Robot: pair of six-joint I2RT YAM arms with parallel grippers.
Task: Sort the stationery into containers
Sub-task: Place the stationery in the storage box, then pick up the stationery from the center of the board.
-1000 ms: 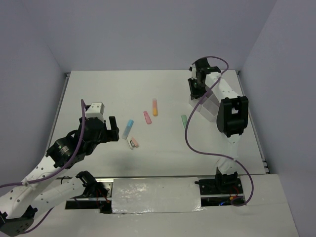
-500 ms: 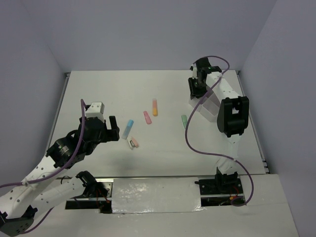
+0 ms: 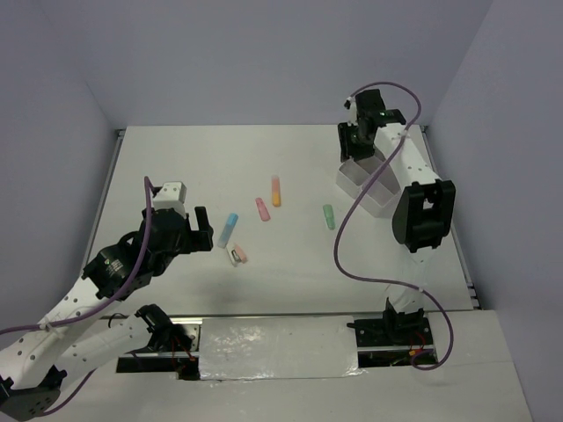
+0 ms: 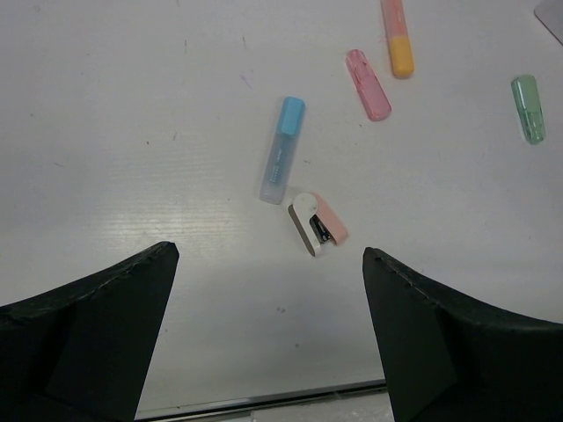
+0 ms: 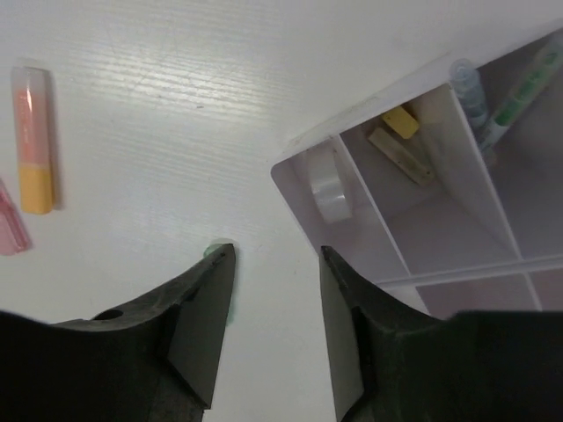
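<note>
The white divided tray (image 3: pixel 351 181) stands at the back right. In the right wrist view the tray (image 5: pixel 440 230) holds a clear tape ring (image 5: pixel 330 186), yellow pieces (image 5: pixel 401 132) and pens (image 5: pixel 508 97). My right gripper (image 3: pixel 359 143) hovers open and empty over the tray's left corner (image 5: pixel 277 253). On the table lie a blue piece (image 3: pixel 228 229), a pink one (image 3: pixel 262 208), an orange-pink one (image 3: pixel 275 190), a green one (image 3: pixel 328 216) and a small pink-white stapler (image 3: pixel 236 254). My left gripper (image 3: pixel 199 230) is open and empty, left of the blue piece (image 4: pixel 280 150) and short of the stapler (image 4: pixel 317 223).
Grey walls enclose the table on three sides. A purple cable (image 3: pixel 339 237) hangs from the right arm over the table near the green piece. In the left wrist view the table's near edge (image 4: pixel 264 400) runs just below the fingers.
My right gripper has lifted, uncovering more of the tray. The left arm and the loose pieces have not moved.
</note>
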